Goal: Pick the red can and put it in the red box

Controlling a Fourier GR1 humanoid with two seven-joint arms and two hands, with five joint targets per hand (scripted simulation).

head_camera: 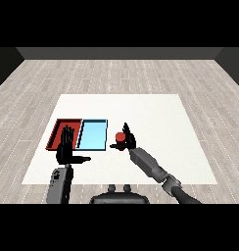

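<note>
Now the red can (120, 136) sits at the right hand (125, 141), whose fingers and thumb are still open beside it. The can is just to the right of the light blue tray (92, 135), near that tray's right edge. Beside the light blue tray, touching its left side, lies the red tray (58, 131). The left hand (67, 147) is over the red tray's near right corner, fingers straight and pointing away from the robot, thumb stretched out sideways, holding nothing.
</note>
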